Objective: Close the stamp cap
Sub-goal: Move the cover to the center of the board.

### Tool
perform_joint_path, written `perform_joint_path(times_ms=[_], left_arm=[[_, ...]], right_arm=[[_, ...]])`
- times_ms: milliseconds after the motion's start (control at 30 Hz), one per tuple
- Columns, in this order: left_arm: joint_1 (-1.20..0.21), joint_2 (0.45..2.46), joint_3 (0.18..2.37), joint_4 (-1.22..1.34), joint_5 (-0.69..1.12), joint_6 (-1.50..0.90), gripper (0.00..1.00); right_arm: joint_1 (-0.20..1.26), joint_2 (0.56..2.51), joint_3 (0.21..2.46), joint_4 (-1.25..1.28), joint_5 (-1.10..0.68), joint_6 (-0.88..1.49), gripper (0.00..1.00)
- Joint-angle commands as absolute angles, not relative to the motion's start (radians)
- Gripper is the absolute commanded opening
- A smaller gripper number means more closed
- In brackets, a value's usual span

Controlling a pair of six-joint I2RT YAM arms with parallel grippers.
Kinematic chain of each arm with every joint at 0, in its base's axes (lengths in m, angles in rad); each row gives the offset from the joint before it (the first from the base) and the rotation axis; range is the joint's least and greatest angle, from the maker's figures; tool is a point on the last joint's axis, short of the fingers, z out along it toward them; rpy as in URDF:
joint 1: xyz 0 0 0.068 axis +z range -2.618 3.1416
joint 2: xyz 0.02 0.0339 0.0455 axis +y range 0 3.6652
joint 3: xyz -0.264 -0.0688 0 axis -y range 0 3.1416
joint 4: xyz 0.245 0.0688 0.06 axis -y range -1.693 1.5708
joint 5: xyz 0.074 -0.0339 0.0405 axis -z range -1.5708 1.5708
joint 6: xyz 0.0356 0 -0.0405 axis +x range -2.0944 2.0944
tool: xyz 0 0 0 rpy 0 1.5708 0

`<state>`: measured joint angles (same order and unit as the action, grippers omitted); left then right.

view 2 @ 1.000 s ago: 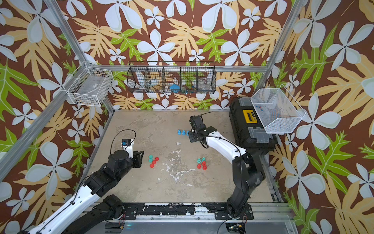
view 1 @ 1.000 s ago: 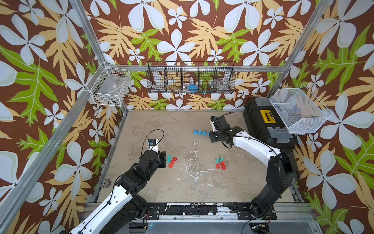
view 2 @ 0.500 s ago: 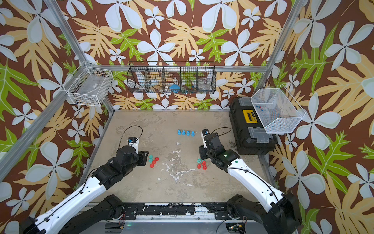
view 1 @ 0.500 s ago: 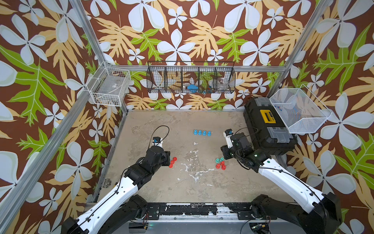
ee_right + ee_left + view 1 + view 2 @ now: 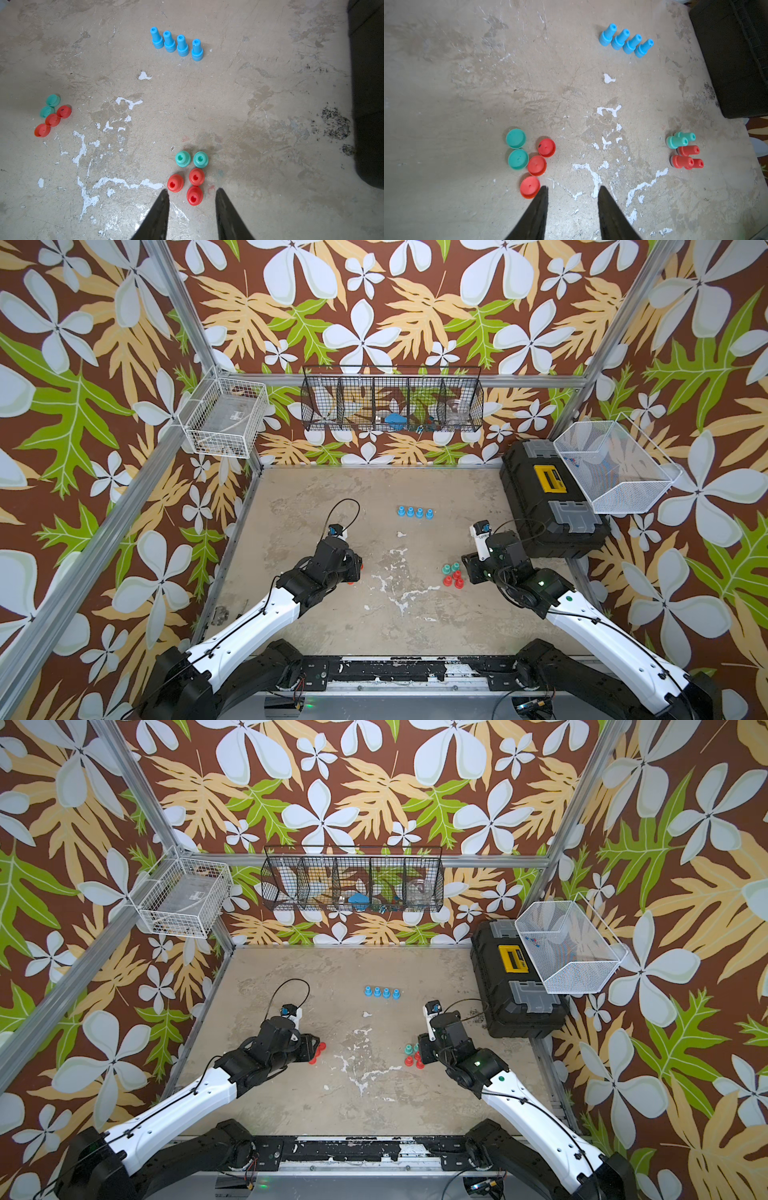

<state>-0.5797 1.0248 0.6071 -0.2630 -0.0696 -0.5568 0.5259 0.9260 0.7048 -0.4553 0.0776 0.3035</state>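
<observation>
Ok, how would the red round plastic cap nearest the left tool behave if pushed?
That red round plastic cap lies flat, so it probably slides rather than tips. Small plastic, likely very light; the adjacent red cap might shift too.

- Black toolbox [image 5: 552, 506], yellow label on lid, at table's right edge.
- Black wire rack [image 5: 392, 406] on back wall.
- White wire baskets: left corner [image 5: 224, 423]; right [image 5: 623, 493], above toolbox.
- Tabletop [image 5: 316, 497] worn, white chips.

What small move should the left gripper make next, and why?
Probably shift the left gripper sideways until the nearest red cap sits between its jaws: they stand open and empty, and in the left wrist view that cap shows just outside one fingertip.
</observation>
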Motion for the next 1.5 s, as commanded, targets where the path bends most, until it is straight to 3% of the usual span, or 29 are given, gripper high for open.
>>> perform_joint_path(times_ms=[0,300,933,1467], left_arm=[[-0.579,1.038,0.583,-0.201,-0.040,-0.587,0.43],[-0.583,1.132,0.535,-0.106,-0.021,-0.611,0.43],[-0.582,1.451,0.658,-0.017,-0.075,-0.608,0.42],[-0.583,1.554,0.696,-0.015,-0.096,-0.607,0.42]], right_arm=[[0.527,0.928,0.699,-0.436,0.056,0.317,0.39],[0.526,0.930,0.699,-0.433,0.052,0.320,0.39],[0.527,0.917,0.692,-0.427,0.036,0.321,0.39],[0.526,0.904,0.687,-0.420,0.034,0.322,0.38]])
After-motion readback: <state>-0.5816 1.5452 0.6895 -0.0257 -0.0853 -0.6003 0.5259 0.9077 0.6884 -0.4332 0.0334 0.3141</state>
